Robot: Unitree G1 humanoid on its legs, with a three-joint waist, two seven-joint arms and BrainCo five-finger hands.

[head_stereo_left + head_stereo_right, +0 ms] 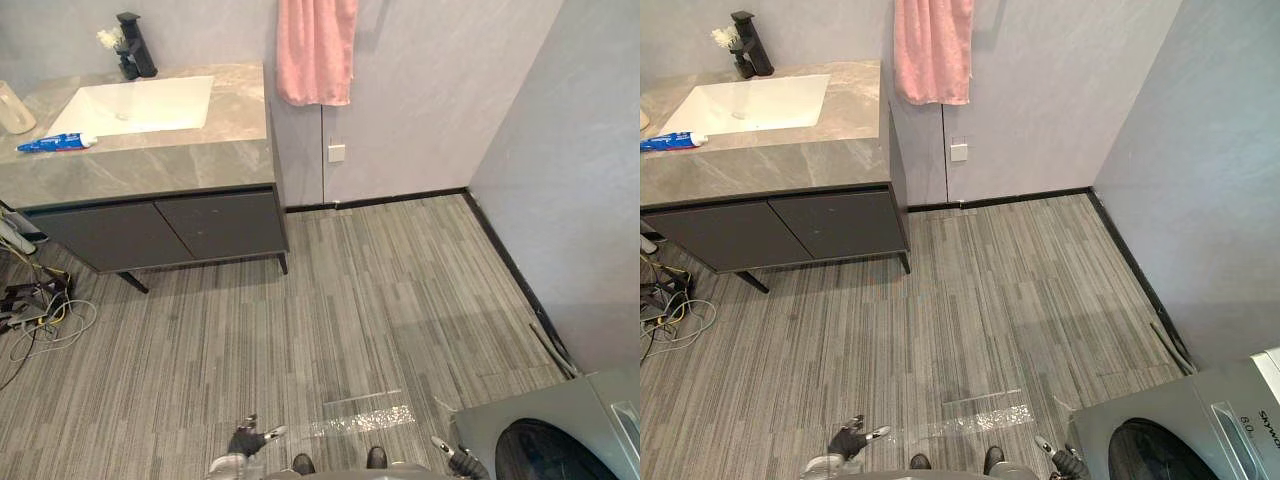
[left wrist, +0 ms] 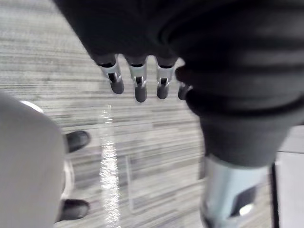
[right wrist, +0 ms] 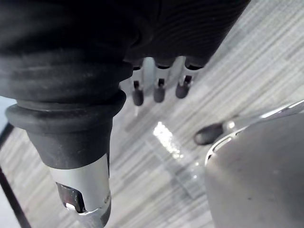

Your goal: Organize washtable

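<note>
While left hand (image 1: 245,440) and right hand (image 1: 462,463) hang empty, fingers relaxed | blue toothpaste tube (image 1: 52,144) on counter (image 1: 200,150) beside sink (image 1: 140,103): likely light, soft, slick | grasp mid-body

- A home bathroom: a white sink (image 1: 135,104) sits in a grey marbled surface (image 1: 170,165) over dark cabinet doors (image 1: 160,230), with a black tap (image 1: 135,42) behind it.
- A pink towel (image 1: 315,50) hangs on the wall.
- A grey washing machine (image 1: 560,430) stands nearby.
</note>
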